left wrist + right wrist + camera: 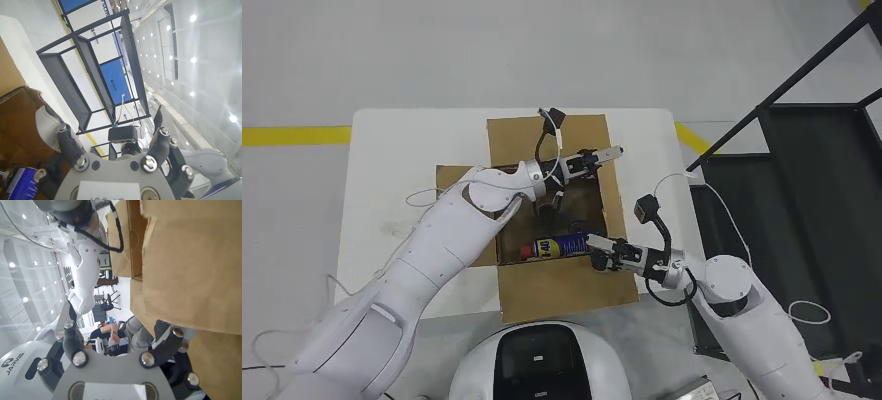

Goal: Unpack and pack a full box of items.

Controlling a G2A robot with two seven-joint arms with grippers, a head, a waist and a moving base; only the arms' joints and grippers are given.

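Note:
An open cardboard box [557, 135] with its flaps spread stands on the white table [402, 150]. Inside, near the front wall, a blue spray can [558, 245] with a red cap lies on its side; its blue end [23, 180] peeks into the left wrist view. My right gripper [595, 253] is open just beside the can's end, one fingertip [163, 327] at the edge of a cardboard flap [189, 256]. My left gripper [613, 154] hangs open over the box's right wall, one white pad [45, 121] against the cardboard [17, 117], nothing between its fingers.
A small dark item [553, 203] lies in the box's middle, under the left wrist. A black metal shelf frame [802, 150] stands right of the table. A yellow floor line [292, 135] runs under the back of the table. Bare tabletop lies left of the box.

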